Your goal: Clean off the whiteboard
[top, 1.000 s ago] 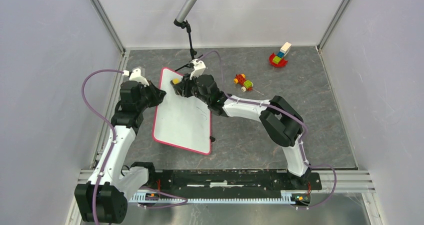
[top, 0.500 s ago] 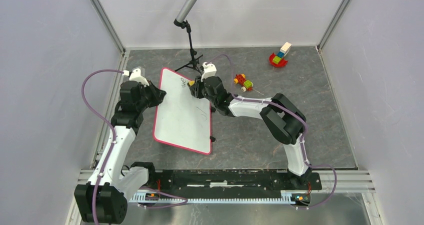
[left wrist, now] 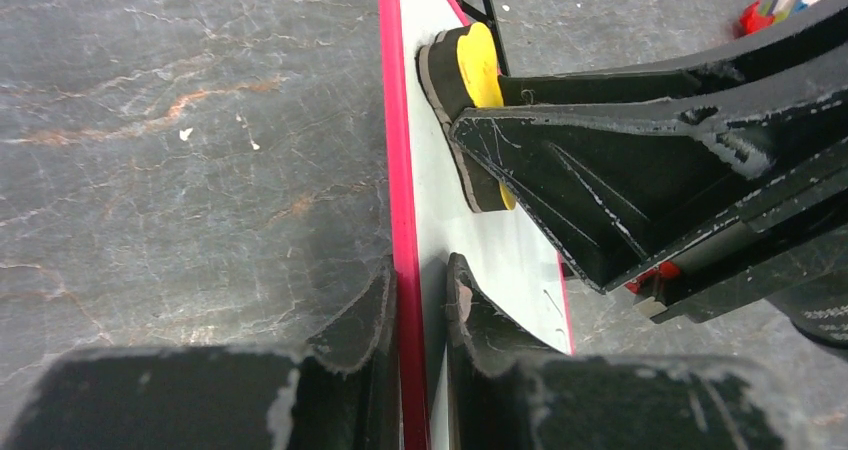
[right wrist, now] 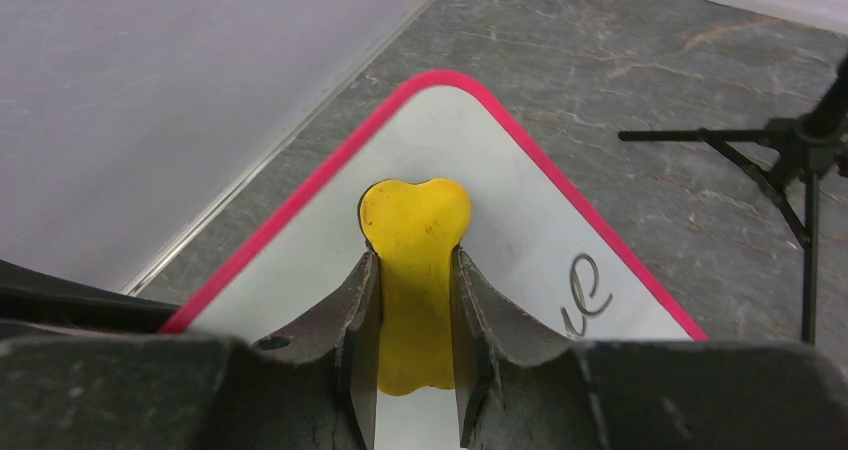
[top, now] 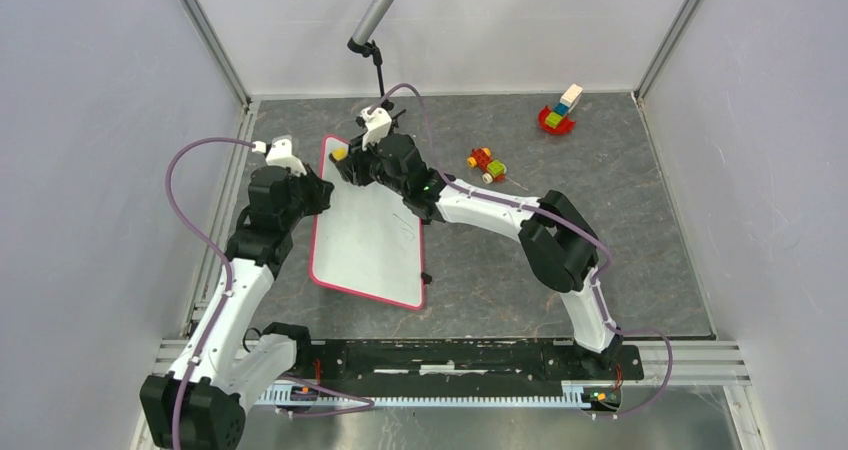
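At the left of the table, item by item toward the right:

- Left gripper [left wrist: 415, 282], one. Its jaws are pinched narrow on the red-pink rim at the left edge of the whiteboard [top: 365, 250], one finger above and one below. The likely purpose is to steady the board against the wiping.
- Whiteboard, one. It is held at a slant above the grey table [top: 620, 230], left of centre, between the two grippers.
- Eraser [right wrist: 415, 220], one, with a yellow body and a dark pad. The pad is pressed face-down on the board's far left corner, just inside the rim, placed for a stroke.
- Right gripper [right wrist: 413, 262], one. Its jaws are closed on the eraser's narrow waist, and the arm reaches across the board from the right.
- Handwriting [right wrist: 585, 295], unwiped. One looped black letter sits near the far right edge, and faint strokes lie mid-board. Judged partly erased.
- Stand [top: 382, 8], one, far of the board.
- Toy car [top: 487, 164], one, right of the board, apart.
- Block toy [top: 558, 116], one, in the far right area.
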Robot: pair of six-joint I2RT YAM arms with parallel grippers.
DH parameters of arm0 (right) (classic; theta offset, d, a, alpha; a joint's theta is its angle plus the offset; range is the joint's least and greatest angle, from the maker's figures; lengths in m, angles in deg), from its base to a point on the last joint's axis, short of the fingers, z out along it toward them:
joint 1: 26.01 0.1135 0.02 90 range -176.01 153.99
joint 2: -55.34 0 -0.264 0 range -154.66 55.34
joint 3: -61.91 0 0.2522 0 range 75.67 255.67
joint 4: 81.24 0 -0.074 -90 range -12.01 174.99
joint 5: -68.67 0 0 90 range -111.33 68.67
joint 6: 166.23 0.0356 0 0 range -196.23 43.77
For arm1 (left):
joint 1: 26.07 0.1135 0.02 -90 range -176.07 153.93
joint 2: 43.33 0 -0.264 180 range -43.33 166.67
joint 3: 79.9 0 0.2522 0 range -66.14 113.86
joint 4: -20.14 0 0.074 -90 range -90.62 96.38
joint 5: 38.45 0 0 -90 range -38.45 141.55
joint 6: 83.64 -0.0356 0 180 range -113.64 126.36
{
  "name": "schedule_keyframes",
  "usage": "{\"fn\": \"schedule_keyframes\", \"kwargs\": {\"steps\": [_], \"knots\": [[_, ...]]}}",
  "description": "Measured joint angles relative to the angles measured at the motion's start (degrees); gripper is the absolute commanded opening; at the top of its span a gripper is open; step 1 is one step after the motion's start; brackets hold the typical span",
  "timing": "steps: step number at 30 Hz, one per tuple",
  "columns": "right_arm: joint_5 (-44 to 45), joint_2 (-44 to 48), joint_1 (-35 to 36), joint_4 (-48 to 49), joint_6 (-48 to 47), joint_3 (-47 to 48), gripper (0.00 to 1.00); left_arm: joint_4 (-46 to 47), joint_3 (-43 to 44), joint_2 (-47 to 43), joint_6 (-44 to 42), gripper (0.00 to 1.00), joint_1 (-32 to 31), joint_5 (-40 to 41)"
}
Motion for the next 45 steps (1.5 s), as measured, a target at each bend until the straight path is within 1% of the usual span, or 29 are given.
{"fn": "schedule_keyframes", "kwargs": {"steps": [9,17,22,26,28,31,35,39,42,43,45], "knots": [[-8.66,-0.02,-5.29,-1.86,4.87,-1.64,0.0,-0.33,0.55,0.02,-3.3,0.02,-4.61,6.03],[-11.67,-0.15,-12.41,-5.49,6.03,-8.85,0.0,-0.13,1.66,1.05,-4.7,0.02,-6.51,8.04],[-13.2,-0.37,-13.16,-5.99,5.92,-8.85,0.0,0.02,1.62,0.96,-5.16,0.02,-6.84,8.48],[-13.14,-0.39,-12.83,-9.42,4.79,-6.47,0.0,0.15,1.62,0.94,-5.55,0.02,-6.99,8.57],[-12.7,-0.79,-12.22,-12.59,4.11,-3.61,0.0,0.44,1.6,0.94,-5.7,0.02,-7.06,8.66],[-12.68,-2.23,-10.82,-15.69,3.52,2.08,0.0,0.59,1.42,0.94,-5.73,0.02,-7.06,9.2],[-12.83,-6.12,-8.96,-19.06,3.48,12.9,0.0,0.68,1.11,0.92,-5.73,0.02,-7.06,9.68],[-12.9,-8.61,-8.26,-20.39,3.65,18.32,0.0,0.7,0.92,0.76,-5.7,0.02,-7.06,10.16],[-13.38,-8.7,-8.5,-19.93,4.02,17.81,0.0,0.87,0.7,0.66,-5.68,0.02,-7.06,10.36],[-13.38,-8.2,-8.63,-18.56,4.33,16.37,0.0,0.94,0.7,0.66,-5.68,0.02,-7.08,10.36],[-13.73,-5.62,-9.22,-14.95,4.92,10.08,0.0,0.92,0.7,0.52,-5.7,0.02,-7.23,10.27]]}}
